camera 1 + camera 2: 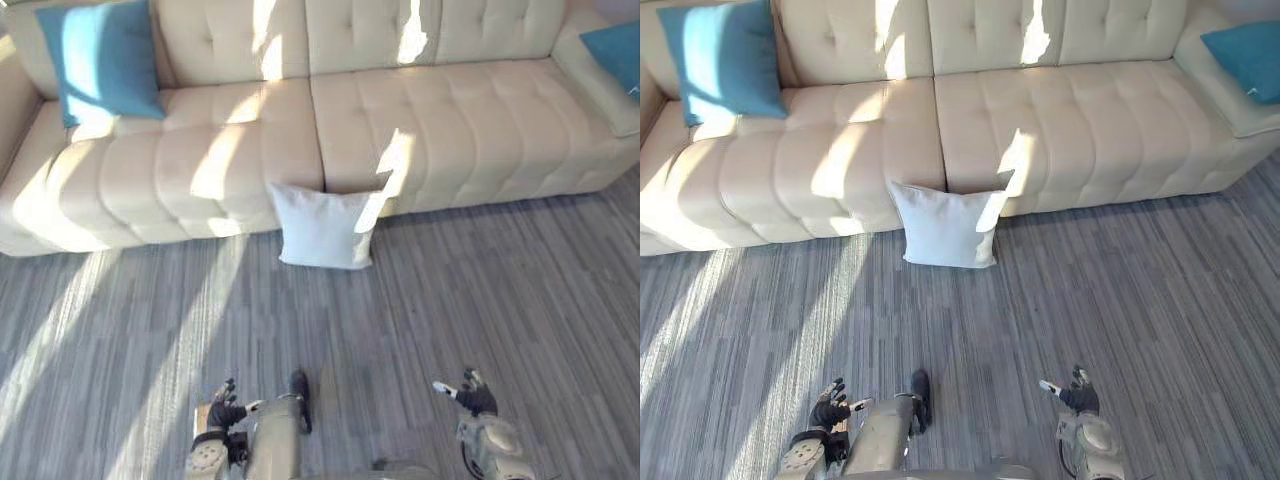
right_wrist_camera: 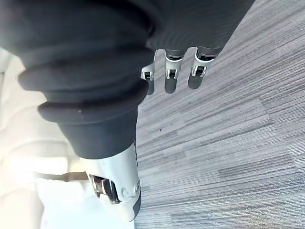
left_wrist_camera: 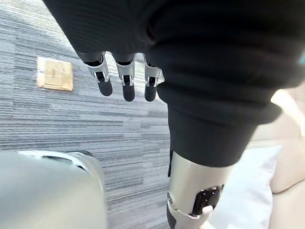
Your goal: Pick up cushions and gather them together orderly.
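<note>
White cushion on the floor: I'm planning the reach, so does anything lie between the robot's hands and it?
Nothing visible does. Bare grey floor runs from the left hand and the right hand, both open, up to the white cushion, which leans against the sofa front.

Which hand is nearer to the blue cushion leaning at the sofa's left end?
Left. The left hand hangs over the carpet, on the same side as the blue cushion; the right hand hangs opposite, farther away.

Far-right blue cushion partly off-frame
</note>
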Tool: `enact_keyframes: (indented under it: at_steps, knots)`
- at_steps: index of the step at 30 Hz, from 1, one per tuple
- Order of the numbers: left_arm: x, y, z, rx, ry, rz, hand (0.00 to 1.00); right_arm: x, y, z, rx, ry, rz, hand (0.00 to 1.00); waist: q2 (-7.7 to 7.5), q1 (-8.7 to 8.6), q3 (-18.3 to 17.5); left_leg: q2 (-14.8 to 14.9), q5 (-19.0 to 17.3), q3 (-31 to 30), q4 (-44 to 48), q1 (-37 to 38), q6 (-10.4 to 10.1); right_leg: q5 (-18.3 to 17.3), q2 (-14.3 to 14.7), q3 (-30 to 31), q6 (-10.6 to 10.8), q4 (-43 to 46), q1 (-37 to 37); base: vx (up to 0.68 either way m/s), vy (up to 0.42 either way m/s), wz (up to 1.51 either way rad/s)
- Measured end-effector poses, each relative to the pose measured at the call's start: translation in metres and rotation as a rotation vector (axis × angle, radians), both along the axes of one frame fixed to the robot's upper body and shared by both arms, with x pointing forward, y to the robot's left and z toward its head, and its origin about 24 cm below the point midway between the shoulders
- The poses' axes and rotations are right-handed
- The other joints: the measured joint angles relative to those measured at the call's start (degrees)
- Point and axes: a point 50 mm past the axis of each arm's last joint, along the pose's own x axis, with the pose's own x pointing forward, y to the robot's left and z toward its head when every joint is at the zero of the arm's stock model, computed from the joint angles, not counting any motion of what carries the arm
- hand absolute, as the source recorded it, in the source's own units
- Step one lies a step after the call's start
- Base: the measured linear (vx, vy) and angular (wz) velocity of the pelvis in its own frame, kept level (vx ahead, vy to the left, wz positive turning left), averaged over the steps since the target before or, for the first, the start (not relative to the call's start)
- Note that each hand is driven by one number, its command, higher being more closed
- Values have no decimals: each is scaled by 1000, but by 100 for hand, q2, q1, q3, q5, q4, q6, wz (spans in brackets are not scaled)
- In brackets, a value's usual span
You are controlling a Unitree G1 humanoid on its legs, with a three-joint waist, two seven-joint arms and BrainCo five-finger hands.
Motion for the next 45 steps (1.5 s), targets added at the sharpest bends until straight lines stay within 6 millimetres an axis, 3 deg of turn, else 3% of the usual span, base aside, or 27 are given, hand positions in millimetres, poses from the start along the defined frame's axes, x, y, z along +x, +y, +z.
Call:
enact_keyframes:
  at_steps: [1,3,4,6,8,9,10,11,12,13,15,16,18,19,22,23,24,28,31,33,36,39,42,44,45]
  knots:
    - [-1,1,-1,5,12,-5,0,-1,2,-1,-3,10,14,0,0,-9,4,-68,-152,-10,-69,336,59,-38,-60,3,-75,851,-275,573,132,10]
    - [-5,4,-2,17,30,-15,0,-1,8,-3,0,18,44,0,95,-12,25,-68,-272,-41,-562,1276,69,-378,-21,-300,-711,1367,-707,604,92,-3]
    - [-4,5,-2,21,30,-19,0,-1,9,-3,1,18,55,0,143,-57,6,-21,-271,-80,-781,1586,66,-505,56,-539,-944,1095,-881,507,10,8]
    - [1,5,0,24,15,-23,0,1,11,-3,3,14,65,0,208,-145,31,97,-269,-130,-1069,1985,63,-617,283,-763,-1145,155,-1286,530,-60,30]
    - [6,6,2,30,5,-30,0,-1,10,-3,4,18,62,0,192,-226,24,194,-275,-225,-1123,2144,52,-334,468,-774,-1142,-1309,-1612,472,-108,49]
    - [5,8,2,39,10,-35,0,-7,9,-5,5,33,55,0,104,-293,-7,174,-351,-274,-1122,2273,-282,396,557,-652,-1185,-2478,-1630,405,-115,56]
    - [3,8,1,42,19,-43,0,-20,8,-10,5,65,45,0,6,-295,-43,115,-497,-349,-1115,2402,-517,1347,571,-518,-1285,-2934,-1608,610,-183,55]
    - [1,-2,-4,16,44,-45,0,-28,0,-12,-6,96,28,0,207,-273,-52,310,-662,-498,-1069,2593,-744,1544,700,-524,-1457,-2535,-1615,496,-155,31]
    - [-1,-4,-5,11,49,-50,0,-28,1,-12,-3,99,21,0,239,-267,-86,387,-606,-490,-991,2577,-842,1394,731,-527,-1537,-2433,-1611,569,-212,27]
    - [0,-8,-6,2,47,-49,0,-27,1,-10,4,79,5,0,277,-293,-98,489,-514,-574,-588,2501,-1002,1021,766,-624,-1579,-2275,-1515,422,-202,25]
    - [3,-14,-5,-13,36,-42,0,-24,4,-8,7,56,7,0,291,-301,-96,671,-336,-618,518,2054,-1304,783,812,-720,-1659,-2254,-1308,392,-210,29]
    - [5,-19,-5,-27,24,-42,0,-22,6,-7,7,43,16,0,296,-285,-77,939,-261,-656,1657,1574,-1496,683,876,-772,-1699,-2388,-1020,338,-166,21]
    - [4,-25,-5,-42,25,-43,0,-18,10,-4,13,19,13,0,288,-219,-69,1296,-416,-405,2353,1143,-1325,631,973,-863,-1744,-2629,-559,290,-116,3]
    - [5,-30,-6,-55,22,-45,0,-14,11,-1,12,-6,7,0,260,-141,-83,1330,-514,-234,2030,994,-1157,628,972,-807,-1744,-2762,-423,190,-32,-20]
    - [8,-35,-4,-63,7,-59,0,-7,10,2,8,-27,8,0,343,-25,-124,1185,-509,-243,311,724,-1065,562,960,-588,-1626,-2826,-392,175,88,-40]
    - [8,-36,-4,-60,8,-68,0,-8,10,1,7,-18,7,0,393,-5,-142,1101,-277,-292,-269,734,-1037,519,964,-507,-1557,-2752,-453,173,186,-46]
    - [7,-34,-5,-51,16,-77,0,-12,13,-3,21,5,5,0,335,26,-157,980,58,-218,-468,869,-1060,461,898,-310,-1448,-2671,-505,162,192,-37]
    - [11,-32,-3,-38,11,-95,0,-13,17,-5,28,8,7,0,249,-3,-141,653,-23,84,-547,855,-948,297,563,-89,-1137,-2437,-766,127,180,-24]
    - [35,-25,8,3,-53,-132,0,9,19,4,11,-46,14,0,214,-3,72,639,-186,243,8,442,-856,240,518,86,-1051,-1968,-1241,15,94,-22]
    - [67,-19,28,46,-161,-134,0,38,20,21,-11,-146,7,0,201,6,407,745,-398,252,703,-48,-797,181,490,118,-987,-1458,-1687,-117,101,-14]
    - [109,-15,60,73,-321,-106,0,67,20,42,-32,-254,-6,0,155,21,727,889,-916,246,1552,-856,-665,-200,488,126,-969,-710,-2494,-184,69,-8]
    - [141,-13,87,81,-429,-76,0,93,20,62,-27,-342,-30,0,150,12,982,989,-1146,238,2183,-1668,-582,-315,494,159,-945,-166,-3300,-175,29,-9]
    - [179,-3,131,86,-582,17,0,134,20,98,-23,-478,-42,0,149,6,1242,1156,-1184,195,2887,-2876,-494,-309,561,194,-950,398,-4464,-175,8,-10]
    - [208,4,175,69,-727,88,0,169,21,140,-22,-623,-50,0,150,-1,1579,1290,-1190,178,3392,-3703,-482,-308,602,212,-951,846,-5278,-117,-14,-6]
    - [215,6,187,56,-765,112,0,178,22,152,-19,-662,-50,0,152,-3,1635,1328,-1190,180,3507,-3919,-482,-308,613,215,-951,947,-5495,-106,-34,-6]
